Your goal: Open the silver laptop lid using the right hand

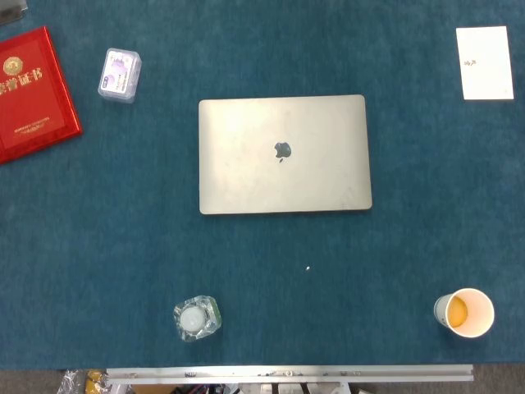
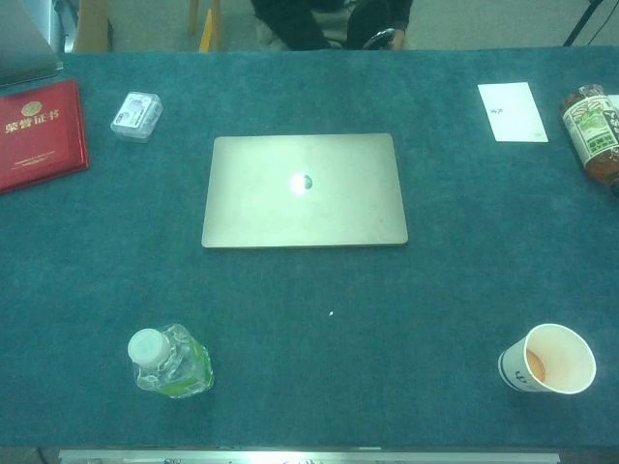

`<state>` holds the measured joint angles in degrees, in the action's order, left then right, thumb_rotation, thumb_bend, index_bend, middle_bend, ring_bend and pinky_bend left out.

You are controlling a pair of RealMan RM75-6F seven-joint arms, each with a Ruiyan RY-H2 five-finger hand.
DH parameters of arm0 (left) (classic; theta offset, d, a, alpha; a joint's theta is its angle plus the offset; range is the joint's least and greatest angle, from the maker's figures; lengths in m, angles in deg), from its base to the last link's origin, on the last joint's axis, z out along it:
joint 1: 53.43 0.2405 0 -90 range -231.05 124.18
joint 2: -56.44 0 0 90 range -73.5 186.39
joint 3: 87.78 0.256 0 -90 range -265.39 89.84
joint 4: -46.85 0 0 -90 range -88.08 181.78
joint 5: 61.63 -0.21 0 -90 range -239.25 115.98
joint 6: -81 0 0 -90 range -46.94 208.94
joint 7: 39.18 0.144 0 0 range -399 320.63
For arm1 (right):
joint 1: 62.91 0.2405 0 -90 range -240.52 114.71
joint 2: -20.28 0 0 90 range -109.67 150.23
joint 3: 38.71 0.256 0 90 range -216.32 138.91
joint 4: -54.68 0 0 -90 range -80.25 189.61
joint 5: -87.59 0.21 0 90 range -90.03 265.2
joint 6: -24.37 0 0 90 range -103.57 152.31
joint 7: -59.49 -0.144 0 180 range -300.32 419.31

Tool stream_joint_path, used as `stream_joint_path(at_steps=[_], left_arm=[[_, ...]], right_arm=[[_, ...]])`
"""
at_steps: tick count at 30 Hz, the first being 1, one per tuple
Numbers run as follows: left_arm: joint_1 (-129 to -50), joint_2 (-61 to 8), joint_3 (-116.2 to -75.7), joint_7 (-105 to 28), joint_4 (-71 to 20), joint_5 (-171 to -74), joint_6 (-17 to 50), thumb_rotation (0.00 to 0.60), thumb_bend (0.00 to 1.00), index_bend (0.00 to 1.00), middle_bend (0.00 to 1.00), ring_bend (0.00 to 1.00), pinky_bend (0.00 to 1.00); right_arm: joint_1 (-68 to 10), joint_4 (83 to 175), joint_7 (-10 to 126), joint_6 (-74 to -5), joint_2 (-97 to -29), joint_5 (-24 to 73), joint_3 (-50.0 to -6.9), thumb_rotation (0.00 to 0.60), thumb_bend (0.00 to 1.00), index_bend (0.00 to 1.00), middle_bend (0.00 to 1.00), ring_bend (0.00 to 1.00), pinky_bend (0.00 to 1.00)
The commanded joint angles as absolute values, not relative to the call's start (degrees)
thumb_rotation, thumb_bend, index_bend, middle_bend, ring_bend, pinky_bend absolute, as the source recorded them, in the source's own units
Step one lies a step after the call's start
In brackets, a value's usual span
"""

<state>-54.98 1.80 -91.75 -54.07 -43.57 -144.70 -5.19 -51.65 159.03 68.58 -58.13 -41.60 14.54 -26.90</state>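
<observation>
The silver laptop [image 1: 284,153] lies flat with its lid down in the middle of the blue-green table, logo facing up; the chest view shows the same laptop [image 2: 305,189] with its front edge toward me. Neither of my hands appears in the head view or the chest view.
A red certificate folder [image 1: 31,92] and a small plastic box [image 1: 120,75] lie at the far left. A white card [image 1: 485,62] sits at the far right, with a tea bottle [image 2: 595,130] to the right of it. Near me stand a water bottle [image 2: 170,362] and a paper cup [image 2: 548,359].
</observation>
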Motion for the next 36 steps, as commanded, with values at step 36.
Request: stream_joint_path(at_steps=[36], left_arm=[[-53.60, 3.13, -89.48, -52.67, -46.36, -148.79, -8.03, 0.600, 0.42, 0.24, 0.15, 0.05, 0.14]], right_arm=[[-28.70, 164.86, 74.99, -31.31, -53.63, 18.72, -24.42, 0.600, 0.06, 0.10, 0.16, 0.03, 0.17]])
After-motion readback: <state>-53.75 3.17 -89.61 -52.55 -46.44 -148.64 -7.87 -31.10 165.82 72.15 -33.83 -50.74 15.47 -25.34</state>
